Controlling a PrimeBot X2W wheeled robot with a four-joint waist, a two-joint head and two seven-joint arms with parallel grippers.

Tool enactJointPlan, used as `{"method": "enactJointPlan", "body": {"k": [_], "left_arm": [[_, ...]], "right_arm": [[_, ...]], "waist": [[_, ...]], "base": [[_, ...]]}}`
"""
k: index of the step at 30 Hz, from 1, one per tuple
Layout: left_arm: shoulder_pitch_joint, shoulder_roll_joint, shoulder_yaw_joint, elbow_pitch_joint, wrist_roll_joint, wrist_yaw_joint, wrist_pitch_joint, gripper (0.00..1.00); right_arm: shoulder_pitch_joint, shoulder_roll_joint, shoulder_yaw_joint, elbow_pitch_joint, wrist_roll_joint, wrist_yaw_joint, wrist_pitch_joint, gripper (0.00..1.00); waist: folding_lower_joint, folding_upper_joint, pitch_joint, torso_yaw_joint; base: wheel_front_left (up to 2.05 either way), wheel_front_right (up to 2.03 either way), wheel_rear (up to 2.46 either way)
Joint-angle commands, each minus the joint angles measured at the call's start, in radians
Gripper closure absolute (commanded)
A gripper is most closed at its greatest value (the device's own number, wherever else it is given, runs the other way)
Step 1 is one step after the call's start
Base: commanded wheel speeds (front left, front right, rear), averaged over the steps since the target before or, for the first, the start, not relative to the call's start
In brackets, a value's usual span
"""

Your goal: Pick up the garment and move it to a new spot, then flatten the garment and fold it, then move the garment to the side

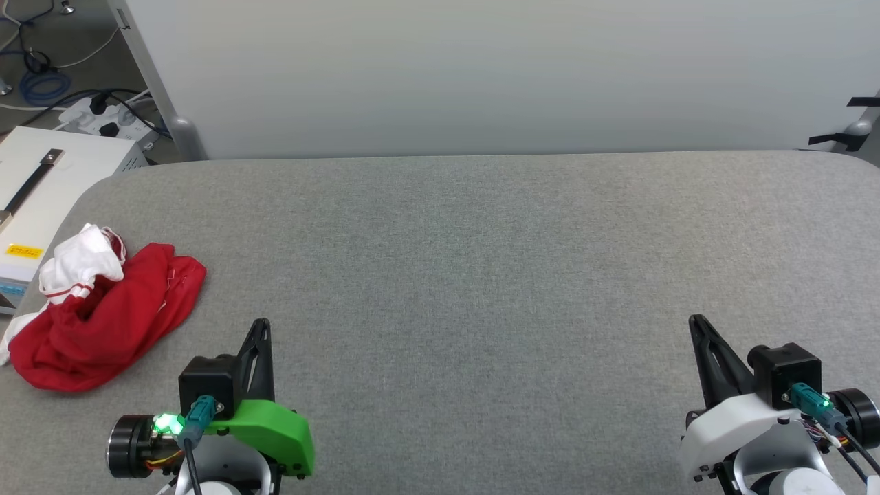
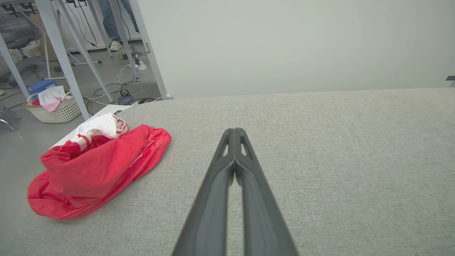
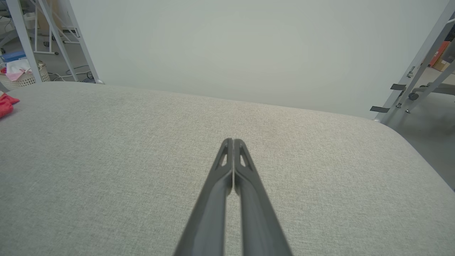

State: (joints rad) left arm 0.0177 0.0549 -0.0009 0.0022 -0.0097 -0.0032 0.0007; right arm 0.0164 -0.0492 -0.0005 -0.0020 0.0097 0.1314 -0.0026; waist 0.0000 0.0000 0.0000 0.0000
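left tool [image 2: 234,132], state: fully closed; the two dark fingers meet along their inner edges, with nothing between them.
left tool, position: lower left of the head view, above the counter [image 1: 481,261], fingers pointing toward the far edge. A green cover [image 1: 275,426] sits on the wrist, with a green lamp lit beside it.
right tool [image 3: 233,141], state: fully closed; fingers pressed tip to tip, holding nothing.
right tool, position: lower right of the head view, above the counter, with a white cover [image 1: 729,419] on the wrist.
garment [image 1: 103,323], form: crumpled heap, red body, with a white sleeve with red-white striped trim bunched on top.
garment, location: on the counter at its left edge; a white part reaches the edge itself.
garment to left tool: left of the fingers and slightly farther from the robot; apart, no contact.
garment to right tool: well apart, across the width of the counter; the right wrist view catches a red edge of it at the left border.
counter, surface: grey woven fabric, rounded corners.
panel [image 1: 481,69]: plain and pale, standing behind the far edge of the counter.
case [image 1: 41,179]: white, with a dark strap handle and a yellow label, beside the counter's left edge.
floor, left side: power strip [image 1: 103,120] with plugs, loose cables, and a blue cable coil [image 1: 42,84].
basket [image 2: 57,108]: white, perforated, holding pale cloths; on the floor among pale frame legs [image 2: 60,53].
person [image 2: 113,21]: legs in blue trousers and one pale shoe, beyond the frame legs.
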Motion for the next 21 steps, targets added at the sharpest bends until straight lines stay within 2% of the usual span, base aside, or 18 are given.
{"method": "enactJointPlan", "body": {"k": [1,21], "left_arm": [[-0.018,-0.005,0.001,-0.002,0.010,0.003,-0.001,1.00],[-0.018,-0.005,0.001,-0.002,0.010,0.003,-0.001,1.00]], "right_arm": [[-0.016,-0.001,0.000,0.002,-0.010,-0.001,0.003,1.00],[-0.016,-0.001,0.000,0.002,-0.010,-0.001,0.003,1.00]], "waist": [[0.0000,0.0000,0.000,0.000],[0.0000,0.0000,0.000,0.000]], "base": [[0.00,0.00,0.00],[0.00,0.00,0.00]]}}
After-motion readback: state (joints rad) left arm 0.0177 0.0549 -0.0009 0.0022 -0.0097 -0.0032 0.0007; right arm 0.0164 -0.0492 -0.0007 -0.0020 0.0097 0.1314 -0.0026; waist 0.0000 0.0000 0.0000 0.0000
